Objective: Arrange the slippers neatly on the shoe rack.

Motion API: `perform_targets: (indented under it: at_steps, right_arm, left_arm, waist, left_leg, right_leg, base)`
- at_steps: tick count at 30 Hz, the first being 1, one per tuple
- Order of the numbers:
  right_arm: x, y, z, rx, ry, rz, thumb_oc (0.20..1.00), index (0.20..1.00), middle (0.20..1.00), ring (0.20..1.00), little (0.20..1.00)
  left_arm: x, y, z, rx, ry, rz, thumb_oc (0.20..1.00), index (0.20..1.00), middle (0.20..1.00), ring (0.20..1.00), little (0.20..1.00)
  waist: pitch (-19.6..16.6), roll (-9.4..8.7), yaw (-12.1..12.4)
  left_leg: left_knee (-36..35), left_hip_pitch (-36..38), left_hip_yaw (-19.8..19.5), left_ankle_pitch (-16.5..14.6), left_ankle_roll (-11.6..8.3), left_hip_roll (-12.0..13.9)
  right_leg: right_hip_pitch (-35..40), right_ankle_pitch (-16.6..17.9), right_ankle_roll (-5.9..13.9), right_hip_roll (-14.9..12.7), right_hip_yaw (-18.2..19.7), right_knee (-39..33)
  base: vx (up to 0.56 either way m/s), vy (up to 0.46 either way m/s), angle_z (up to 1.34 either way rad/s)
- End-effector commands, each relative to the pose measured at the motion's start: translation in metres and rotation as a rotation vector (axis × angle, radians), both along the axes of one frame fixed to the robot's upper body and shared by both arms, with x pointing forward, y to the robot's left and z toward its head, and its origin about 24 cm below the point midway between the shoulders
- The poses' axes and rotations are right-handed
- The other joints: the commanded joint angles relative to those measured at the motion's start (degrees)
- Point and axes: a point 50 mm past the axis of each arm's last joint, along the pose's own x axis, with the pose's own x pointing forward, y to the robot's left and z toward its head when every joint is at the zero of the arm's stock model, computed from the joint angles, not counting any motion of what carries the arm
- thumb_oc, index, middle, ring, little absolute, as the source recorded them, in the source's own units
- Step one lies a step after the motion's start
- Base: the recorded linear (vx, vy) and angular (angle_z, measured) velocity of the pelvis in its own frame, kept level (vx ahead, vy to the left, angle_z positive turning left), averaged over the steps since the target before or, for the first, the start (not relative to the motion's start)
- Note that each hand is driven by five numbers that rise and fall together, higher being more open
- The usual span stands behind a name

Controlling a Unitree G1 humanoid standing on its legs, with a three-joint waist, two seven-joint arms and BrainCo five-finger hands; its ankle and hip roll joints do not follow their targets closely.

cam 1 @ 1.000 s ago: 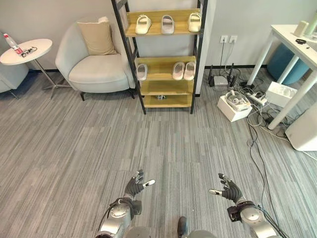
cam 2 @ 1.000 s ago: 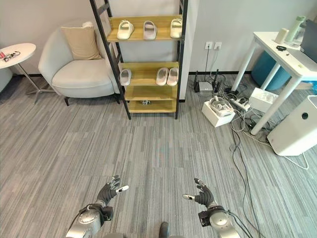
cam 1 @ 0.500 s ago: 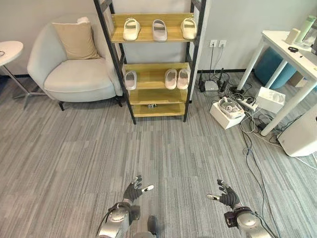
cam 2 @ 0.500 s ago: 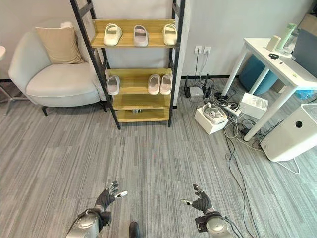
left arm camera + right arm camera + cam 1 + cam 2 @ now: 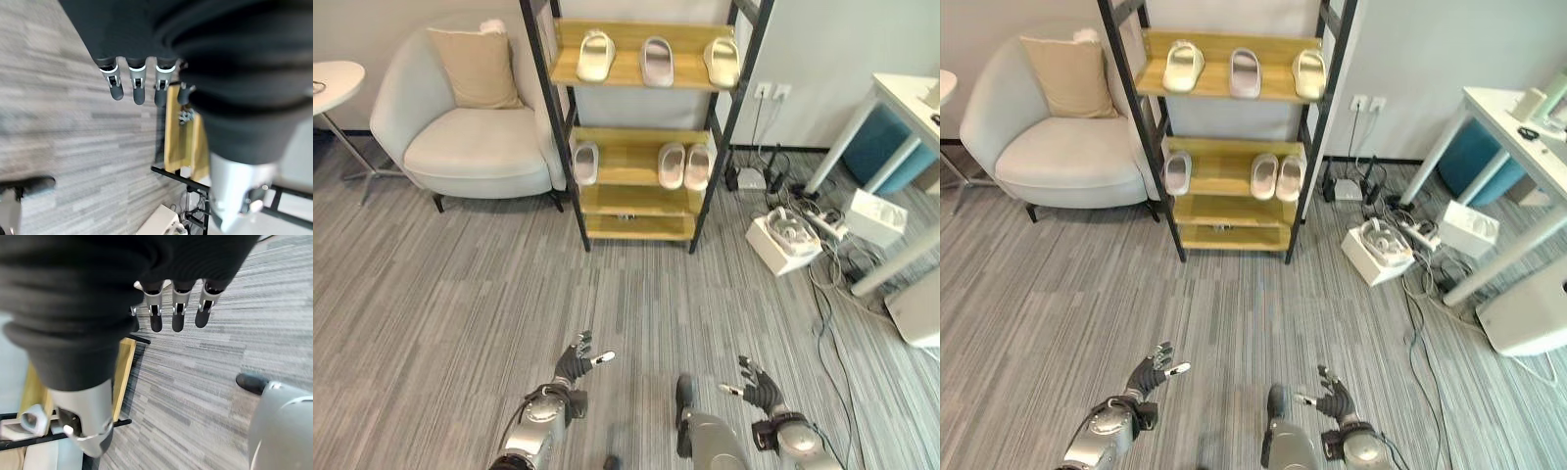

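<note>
Three slippers [image 5: 658,61] on shoe rack [image 5: 641,127] top shelf, three on mid, both hands' fingers [image 5: 138,90] released

Office lounge: grey carpet [image 5: 460,284], armchair [image 5: 475,147], white desk [image 5: 901,108], wall sockets [image 5: 771,91] w/ floor cables [image 5: 827,294].

Grey striped carpet [image 5: 460,284], pale armchair [image 5: 470,147] with tan cushion [image 5: 475,69], white wall [image 5: 822,44]
</note>
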Motion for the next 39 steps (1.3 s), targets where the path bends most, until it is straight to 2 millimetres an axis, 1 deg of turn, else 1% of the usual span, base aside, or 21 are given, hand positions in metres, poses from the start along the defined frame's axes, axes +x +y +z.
perform_targets:
  at_steps: [1, 2, 3, 5, 6, 7, 9, 11, 12, 15, 16, 19, 21, 23, 26, 29, 32, 35, 36, 38, 39]
  right_arm:
    - [0.024, -0.004, 0.021, 0.003, -0.131, 0.027, 1.0, 1.0, 1.0, 1.0, 1.0]
    - [0.025, -0.007, 0.023, 0.002, -0.138, 0.028, 1.0, 1.0, 1.0, 1.0, 1.0]
    - [0.025, -0.011, 0.023, -0.018, -0.13, 0.029, 1.0, 1.0, 1.0, 1.0, 1.0]
    - [0.025, -0.013, 0.023, -0.021, -0.126, 0.025, 1.0, 1.0, 1.0, 1.0, 1.0]
    - [0.025, -0.018, 0.024, -0.023, -0.127, 0.008, 1.0, 1.0, 1.0, 1.0, 1.0]
    - [0.025, -0.02, 0.024, -0.027, -0.129, 0.002, 1.0, 1.0, 1.0, 1.0, 1.0]
    - [0.024, -0.026, 0.023, -0.043, -0.126, -0.024, 1.0, 1.0, 1.0, 1.0, 1.0]
    - [0.023, -0.027, 0.021, -0.05, -0.117, -0.036, 1.0, 1.0, 1.0, 1.0, 1.0]
    - [0.02, -0.024, 0.019, -0.05, -0.105, -0.021, 1.0, 1.0, 1.0, 1.0, 1.0]
    - [0.016, -0.017, 0.015, -0.038, -0.084, -0.007, 1.0, 1.0, 1.0, 1.0, 1.0]
    - [0.016, -0.017, 0.015, -0.038, -0.084, -0.007, 1.0, 1.0, 1.0, 1.0, 1.0]
    - [0.026, -0.005, 0.018, -0.007, -0.11, 0.014, 1.0, 1.0, 1.0, 1.0, 1.0]
    - [0.026, 0.0, 0.018, 0.003, -0.113, 0.023, 1.0, 1.0, 1.0, 1.0, 1.0]
    - [0.024, -0.003, 0.018, 0.008, -0.111, 0.009, 1.0, 1.0, 1.0, 1.0, 1.0]
    - [0.024, -0.003, 0.017, 0.003, -0.104, 0.009, 1.0, 1.0, 1.0, 1.0, 1.0]
    - [0.024, -0.003, 0.018, 0.003, -0.112, 0.017, 1.0, 1.0, 1.0, 1.0, 1.0]
    - [0.021, -0.005, 0.017, -0.003, -0.104, 0.023, 1.0, 1.0, 1.0, 1.0, 1.0]
    - [0.023, -0.013, 0.021, -0.021, -0.115, 0.03, 1.0, 1.0, 1.0, 1.0, 1.0]
    - [0.022, -0.017, 0.021, -0.027, -0.11, 0.019, 1.0, 1.0, 1.0, 1.0, 1.0]
    - [0.022, -0.021, 0.022, -0.036, -0.112, 0.006, 1.0, 1.0, 1.0, 1.0, 1.0]
    - [0.022, -0.021, 0.022, -0.036, -0.113, 0.006, 1.0, 1.0, 1.0, 1.0, 1.0]
  left_arm:
    - [0.019, 0.004, 0.018, -0.002, -0.111, -0.012, 1.0, 1.0, 1.0, 1.0, 1.0]
    - [0.017, 0.006, 0.015, -0.01, -0.094, 0.007, 1.0, 1.0, 1.0, 1.0, 1.0]
    - [0.015, 0.007, 0.012, -0.011, -0.076, 0.022, 1.0, 1.0, 1.0, 1.0, 1.0]
    - [0.014, 0.007, 0.01, -0.014, -0.066, 0.03, 1.0, 1.0, 1.0, 1.0, 1.0]
    - [0.008, 0.01, 0.006, -0.018, -0.045, 0.048, 1.0, 1.0, 1.0, 1.0, 1.0]
    - [0.006, 0.01, 0.006, -0.022, -0.043, 0.052, 1.0, 1.0, 1.0, 1.0, 1.0]
    - [0.004, 0.011, 0.004, -0.016, -0.032, 0.049, 1.0, 1.0, 1.0, 1.0, 1.0]
    - [0.005, 0.01, 0.004, -0.011, -0.033, 0.048, 1.0, 1.0, 1.0, 1.0, 1.0]
    - [0.002, 0.011, 0.003, -0.014, -0.031, 0.056, 1.0, 1.0, 1.0, 1.0, 1.0]
    - [0.002, 0.012, 0.004, -0.012, -0.037, 0.051, 1.0, 1.0, 1.0, 1.0, 1.0]
    - [0.002, 0.012, 0.004, -0.012, -0.037, 0.051, 1.0, 1.0, 1.0, 1.0, 1.0]
    - [0.011, 0.016, 0.012, 0.007, -0.072, 0.043, 1.0, 1.0, 1.0, 1.0, 1.0]
    - [0.013, 0.017, 0.013, 0.016, -0.078, 0.036, 1.0, 1.0, 1.0, 1.0, 1.0]
    - [0.015, 0.019, 0.016, 0.018, -0.094, 0.033, 1.0, 1.0, 1.0, 1.0, 1.0]
    - [0.018, 0.017, 0.018, 0.016, -0.104, 0.035, 1.0, 1.0, 1.0, 1.0, 1.0]
    - [0.019, 0.015, 0.019, 0.011, -0.112, 0.018, 1.0, 1.0, 1.0, 1.0, 1.0]
    - [0.015, 0.014, 0.018, -0.001, -0.106, 0.018, 1.0, 1.0, 1.0, 1.0, 1.0]
    - [0.014, 0.014, 0.016, -0.028, -0.09, 0.051, 1.0, 1.0, 1.0, 1.0, 1.0]
    - [0.013, 0.014, 0.014, -0.037, -0.085, 0.064, 1.0, 1.0, 1.0, 1.0, 1.0]
    - [0.011, 0.014, 0.012, -0.034, -0.075, 0.066, 1.0, 1.0, 1.0, 1.0, 1.0]
    - [0.011, 0.014, 0.012, -0.034, -0.075, 0.066, 1.0, 1.0, 1.0, 1.0, 1.0]
  waist:
    - [-0.43, -1.54, 0.23]
    - [0.72, -1.95, 1.04]
    - [1.54, -2.39, 1.57]
    - [1.76, -2.71, 1.91]
    - [1.47, -3.21, 2.71]
    - [1.43, -3.04, 2.96]
    - [1.62, -1.65, 3.99]
    - [1.9, -1.28, 4.23]
    - [0.64, -0.78, 4.27]
    - [-1.26, -0.93, 3.92]
    - [-1.27, -0.93, 3.93]
    - [0.49, -1.17, 3.77]
    - [1.46, -0.55, 3.45]
    - [1.57, -0.48, 2.46]
    - [1.87, -1.0, 1.43]
    - [1.33, -1.71, 1.04]
    - [-0.1, -2.05, 1.54]
    - [0.5, -2.33, 2.31]
    - [0.36, -2.68, 2.61]
    - [0.45, -2.49, 3.52]
    - [0.47, -2.5, 3.52]
  left_leg:
    - [13.47, -5.08, 3.22, -0.71, -1.48, 2.13]
    - [23.72, -9.74, 1.15, 3.36, -1.96, 1.92]
    - [28.33, -14.53, -1.12, 4.08, -1.75, 1.08]
    - [27.63, -16.39, -1.04, 3.05, -1.37, 0.93]
    - [22.49, -18.81, 0.16, 1.18, -0.83, 1.07]
    - [20.6, -18.9, 0.83, 1.34, -0.94, 1.4]
    - [9.79, -22.37, 2.97, 9.17, -2.41, 3.87]
    - [6.67, -23.38, 5.16, 12.5, -3.28, 5.06]
    - [3.13, -20.71, 6.45, 11.99, -2.97, 5.1]
    - [3.5, -17.94, 7.53, 9.35, -1.0, 2.04]
    - [3.5, -17.95, 7.54, 9.35, -1.0, 2.04]
    - [5.21, -16.09, 7.56, 6.16, 2.07, -0.46]
    - [5.45, -14.4, 7.21, 5.0, 2.9, -0.61]
    - [3.78, -11.39, 6.57, 3.91, 2.41, -0.96]
    - [3.48, -8.78, 5.77, 2.26, 1.48, -0.68]
    - [4.69, -8.07, 4.93, 0.67, 0.93, -0.38]
    - [7.52, -7.94, 4.77, 0.26, -0.54, 1.11]
    - [18.44, -13.22, 1.69, 4.06, -2.57, 2.18]
    - [14.99, -15.22, 1.45, 3.06, -2.34, 2.49]
    - [10.31, -17.65, 0.37, 6.14, -2.6, 3.19]
    - [10.28, -17.61, 0.37, 6.15, -2.6, 3.18]
  right_leg:
    - [7.01, -4.24, 2.74, -0.02, 1.42, -4.0]
    - [8.73, -5.69, 1.01, 0.72, 1.82, -3.66]
    - [10.12, -7.2, 0.24, 0.73, 1.92, -3.79]
    - [11.02, -7.76, 0.35, 0.48, 2.08, -4.16]
    - [12.88, -8.79, 0.86, -0.23, 1.85, -5.45]
    - [13.46, -9.1, 0.9, -0.27, 1.82, -5.54]
    - [16.39, -10.32, 0.96, 0.2, 1.68, -6.92]
    - [18.29, -10.59, 1.37, 0.06, 1.28, -8.03]
    - [19.51, -10.65, 2.41, -0.36, 1.42, -9.02]
    - [19.48, -11.01, 4.66, -3.88, 2.88, -5.85]
    - [19.47, -11.02, 4.66, -3.89, 2.89, -5.84]
    - [13.45, -6.13, 5.5, -5.55, 5.37, 8.41]
    - [9.05, -4.69, 5.0, -4.65, 5.32, 14.55]
    - [6.86, -5.87, 4.34, -3.25, 2.51, 6.32]
    - [5.35, -4.04, 4.83, -2.34, 0.91, -2.18]
    - [6.91, -3.66, 4.95, -1.99, 1.61, -5.99]
    - [10.2, -4.24, 3.54, -0.72, 1.56, -7.99]
    - [13.01, -6.41, 1.4, 0.35, 0.67, -7.84]
    - [14.34, -7.47, 1.53, -0.05, 0.41, -8.6]
    - [15.81, -8.41, 1.61, 0.17, 0.38, -9.28]
    - [15.83, -8.42, 1.61, 0.17, 0.37, -9.29]
  base:
    - [0.25, -0.244, 0.02]
    - [0.19, -0.192, -0.15]
    - [0.26, -0.211, -0.28]
    - [0.21, -0.05, -0.26]
    - [0.24, 0.03, -0.24]
    - [0.3, 0.074, -0.11]
    - [0.25, 0.166, -0.09]
    - [0.3, 0.215, -0.1]
    - [0.37, 0.269, -0.12]
    - [0.38, 0.335, -0.32]
    - [0.23, 0.281, 0.03]
    - [0.12, 0.186, 0.36]
    - [0.2, 0.101, 0.5]
    - [0.33, -0.071, 0.29]
    - [0.22, -0.137, 0.11]
    - [0.19, -0.165, 0.21]
    - [0.23, -0.202, 0.4]
    - [0.19, -0.139, 0.03]
    - [0.24, -0.025, -0.04]
    - [0.18, 0.036, -0.03]
    - [0.13, 0.07, -0.08]
